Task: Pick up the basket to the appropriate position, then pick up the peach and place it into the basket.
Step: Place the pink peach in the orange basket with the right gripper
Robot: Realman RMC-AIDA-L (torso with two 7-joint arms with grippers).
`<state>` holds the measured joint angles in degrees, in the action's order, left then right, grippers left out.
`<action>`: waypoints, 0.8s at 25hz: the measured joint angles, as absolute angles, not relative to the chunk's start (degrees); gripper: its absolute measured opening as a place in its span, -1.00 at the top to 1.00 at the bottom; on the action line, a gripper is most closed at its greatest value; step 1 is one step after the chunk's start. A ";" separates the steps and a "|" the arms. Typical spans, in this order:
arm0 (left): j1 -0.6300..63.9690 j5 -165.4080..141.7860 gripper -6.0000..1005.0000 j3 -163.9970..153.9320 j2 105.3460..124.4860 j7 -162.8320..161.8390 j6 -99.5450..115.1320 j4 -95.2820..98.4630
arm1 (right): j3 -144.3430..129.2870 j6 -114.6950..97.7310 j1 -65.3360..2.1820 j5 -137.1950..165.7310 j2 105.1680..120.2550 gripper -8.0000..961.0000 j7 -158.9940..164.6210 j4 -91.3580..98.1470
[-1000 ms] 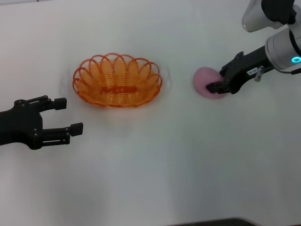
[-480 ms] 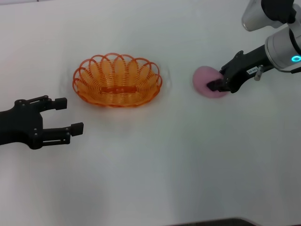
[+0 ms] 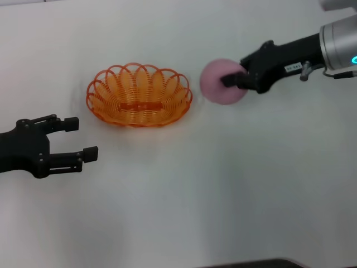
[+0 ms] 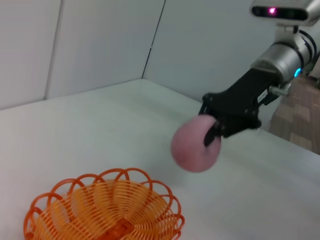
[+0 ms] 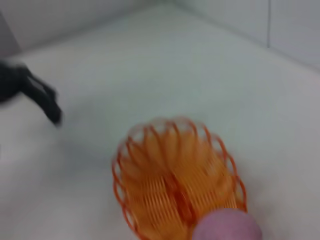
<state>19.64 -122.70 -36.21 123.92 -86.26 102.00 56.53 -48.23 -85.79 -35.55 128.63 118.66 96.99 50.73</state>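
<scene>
The right gripper (image 3: 233,80) is closed on the pink peach (image 3: 221,81), its black fingers (image 4: 214,134) clamped on the fruit's right-hand side, and it holds the peach off the white desk (image 3: 212,184) — the left wrist view shows the fruit hanging in the air, higher than the basket rim. In the head view the peach sits just beside the right end of the orange wire basket (image 3: 139,95), not yet over it. The basket rests upright on the desk, left of centre, with nothing inside it. Farther out, at the near left, the left gripper (image 3: 78,138) hovers with its two black fingers spread apart and holding nothing — near the basket's left end but not touching it.
</scene>
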 joint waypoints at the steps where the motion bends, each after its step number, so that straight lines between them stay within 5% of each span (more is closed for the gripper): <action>1: 19.63 -122.72 -0.75 -36.21 123.92 -86.39 102.13 56.60 | -47.57 -86.17 -35.30 126.30 118.66 0.72 95.67 49.89; 20: 20.29 -122.12 -0.75 -36.12 123.92 -86.75 102.37 56.51 | -47.53 -69.85 -45.28 96.20 120.96 0.77 60.82 6.47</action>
